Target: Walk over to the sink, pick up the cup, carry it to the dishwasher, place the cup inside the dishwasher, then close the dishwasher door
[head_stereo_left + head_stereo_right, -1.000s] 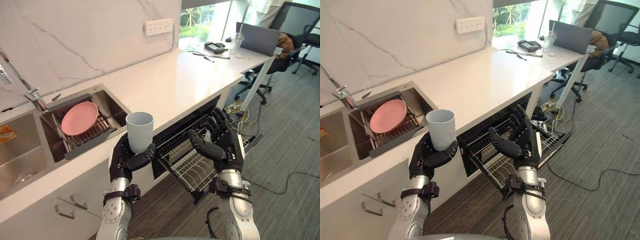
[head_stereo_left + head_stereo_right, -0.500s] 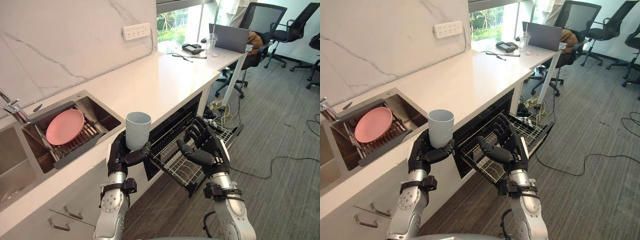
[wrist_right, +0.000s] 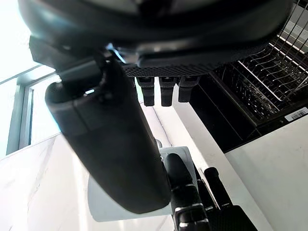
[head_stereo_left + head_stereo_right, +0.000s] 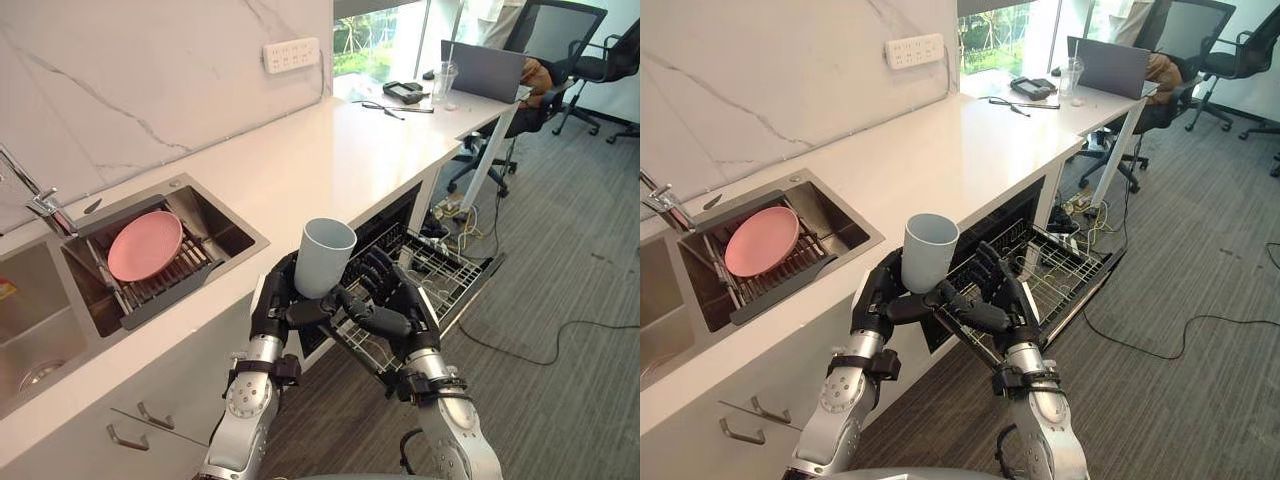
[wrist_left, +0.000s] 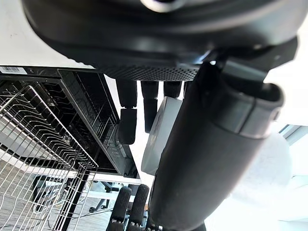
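Note:
A pale blue-grey cup (image 4: 323,258) stands upright in my left hand (image 4: 272,308), whose fingers and thumb are curled round its lower part. It hangs at the counter's front edge, above the inner end of the pulled-out wire rack (image 4: 452,282) of the open dishwasher. My right hand (image 4: 398,308) is close beside it over the rack, fingers relaxed, thumb stretched towards the cup's base. In the left wrist view the cup (image 5: 161,134) sits between thumb and fingers (image 5: 127,126). The right wrist view shows the cup (image 3: 107,206) with the left hand's fingers (image 3: 193,202) on it.
A pink plate (image 4: 145,245) rests on a drain rack in the sink (image 4: 228,232), by a faucet (image 4: 42,202). The white counter (image 4: 330,160) runs to a desk with a laptop (image 4: 485,70) and office chairs (image 4: 565,30). Cables lie on the grey floor (image 4: 570,330).
The camera has shifted. My left hand has carried the cup to the right, over the rack's inner end, and my right hand has closed in beside it.

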### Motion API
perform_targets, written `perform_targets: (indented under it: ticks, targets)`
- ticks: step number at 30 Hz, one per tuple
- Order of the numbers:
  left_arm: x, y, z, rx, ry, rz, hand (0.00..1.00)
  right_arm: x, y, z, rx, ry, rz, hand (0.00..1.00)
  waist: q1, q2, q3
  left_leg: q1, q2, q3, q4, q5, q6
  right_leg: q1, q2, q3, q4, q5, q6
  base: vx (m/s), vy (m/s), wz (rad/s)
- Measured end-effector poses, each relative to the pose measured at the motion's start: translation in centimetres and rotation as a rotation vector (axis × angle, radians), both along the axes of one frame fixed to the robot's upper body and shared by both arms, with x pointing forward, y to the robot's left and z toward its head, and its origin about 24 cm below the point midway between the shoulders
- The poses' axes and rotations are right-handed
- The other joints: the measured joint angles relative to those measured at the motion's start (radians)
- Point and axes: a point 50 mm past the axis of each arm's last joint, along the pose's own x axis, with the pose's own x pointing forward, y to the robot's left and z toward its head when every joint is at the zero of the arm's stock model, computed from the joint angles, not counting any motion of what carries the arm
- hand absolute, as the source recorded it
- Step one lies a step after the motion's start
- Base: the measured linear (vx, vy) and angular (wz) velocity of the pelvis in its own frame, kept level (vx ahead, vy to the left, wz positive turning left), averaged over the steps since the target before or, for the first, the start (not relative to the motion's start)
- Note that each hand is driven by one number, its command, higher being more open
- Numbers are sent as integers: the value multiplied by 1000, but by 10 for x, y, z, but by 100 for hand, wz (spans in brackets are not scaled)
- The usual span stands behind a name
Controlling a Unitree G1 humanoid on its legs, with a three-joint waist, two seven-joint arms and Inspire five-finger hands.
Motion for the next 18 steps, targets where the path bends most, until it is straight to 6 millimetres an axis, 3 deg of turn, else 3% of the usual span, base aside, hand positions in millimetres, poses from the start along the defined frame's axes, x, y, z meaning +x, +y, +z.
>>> perform_targets:
  ticks: [6,18]
  targets:
    - [-2,-8,1,-4,-5,-45,30,1,5,2,7,-7,23,90,3,-1,-3,-10,-4,-4,0,2,1,-8,-3,-4,0,0,0,-11,-8,2]
    - [-2,-7,0,-15,4,-50,30,5,11,6,4,-30,56,90,2,-11,-14,-18,-12,-18,-9,14,6,-13,-10,-19,0,0,0,-19,-15,4]
